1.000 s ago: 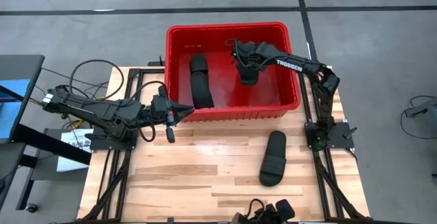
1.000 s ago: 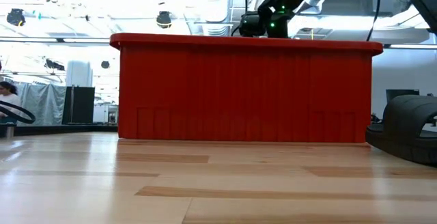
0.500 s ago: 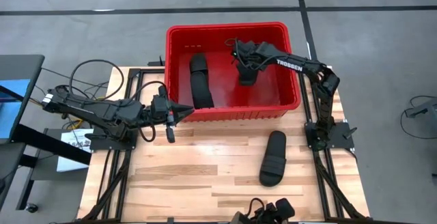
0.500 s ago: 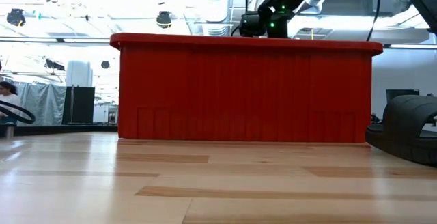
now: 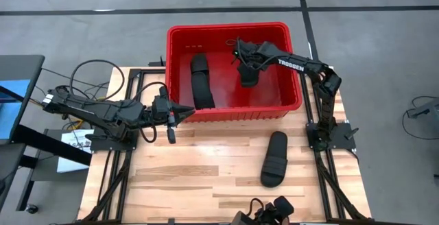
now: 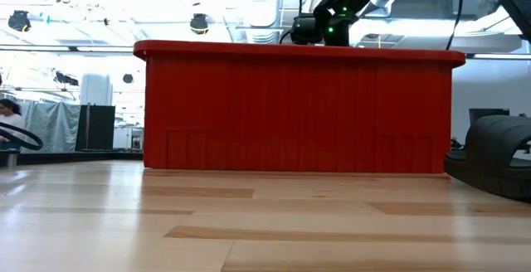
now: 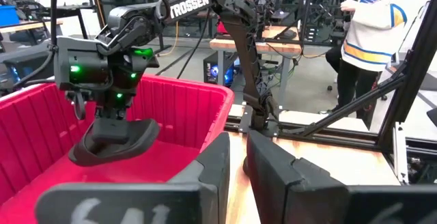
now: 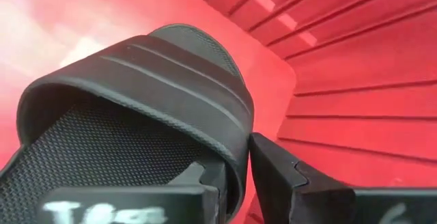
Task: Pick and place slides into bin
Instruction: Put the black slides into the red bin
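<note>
The red bin (image 5: 233,27) stands at the table's far middle. One black slide (image 5: 200,81) lies flat on the bin's floor at its left. My right gripper (image 5: 245,62) is inside the bin at its right, shut on a second slide (image 5: 248,74), which also shows in the left wrist view (image 7: 113,138). A third slide (image 5: 274,158) lies sole down on the table near the right. A fourth slide is not in view. My left gripper (image 5: 191,110) is shut and empty, beside the bin's near left corner. My right gripper pinches the slide's wide strap at its edge (image 8: 229,138), one finger (image 8: 201,176) under the strap and one (image 8: 273,166) outside it. The fingers come from above, pointing down. The slide hangs about level below them, low in the bin; whether its sole (image 7: 102,154) touches the floor I cannot tell.
The bin's near wall (image 6: 299,114) fills the low view, with the table slide (image 6: 498,160) at its right. Bare wooden table (image 5: 192,177) lies near and left of that slide. A person (image 7: 372,26) stands beyond the table.
</note>
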`<state>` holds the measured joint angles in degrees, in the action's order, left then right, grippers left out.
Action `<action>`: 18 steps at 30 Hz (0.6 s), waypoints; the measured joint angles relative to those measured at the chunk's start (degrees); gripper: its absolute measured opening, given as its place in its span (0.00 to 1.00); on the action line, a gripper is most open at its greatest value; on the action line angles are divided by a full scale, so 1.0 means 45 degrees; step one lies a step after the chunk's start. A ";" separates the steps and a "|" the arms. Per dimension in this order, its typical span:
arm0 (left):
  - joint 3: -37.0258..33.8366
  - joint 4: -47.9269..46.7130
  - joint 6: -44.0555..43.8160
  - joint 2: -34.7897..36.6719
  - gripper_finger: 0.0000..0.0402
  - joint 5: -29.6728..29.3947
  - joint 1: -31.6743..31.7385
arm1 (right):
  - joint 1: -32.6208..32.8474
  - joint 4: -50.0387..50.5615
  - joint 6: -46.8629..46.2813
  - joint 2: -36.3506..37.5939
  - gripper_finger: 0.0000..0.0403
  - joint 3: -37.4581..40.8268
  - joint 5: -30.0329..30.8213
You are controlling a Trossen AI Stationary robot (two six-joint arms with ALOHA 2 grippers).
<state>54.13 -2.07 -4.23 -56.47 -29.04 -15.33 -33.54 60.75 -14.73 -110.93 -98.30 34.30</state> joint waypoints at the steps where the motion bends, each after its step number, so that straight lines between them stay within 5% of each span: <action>1: 0.0000 0.0005 0.0000 0.0000 0.10 0.0000 0.0000 | 0.0000 0.0005 0.0055 0.0000 0.12 0.0000 0.0000; 18: 0.0000 -0.0054 -0.0005 0.0000 0.10 -0.0009 0.0000 | -0.0165 0.0049 0.0287 0.0006 0.13 0.0000 -0.0325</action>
<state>54.13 -2.31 -4.25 -56.47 -29.08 -15.33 -34.28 60.97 -13.44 -110.91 -98.30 32.84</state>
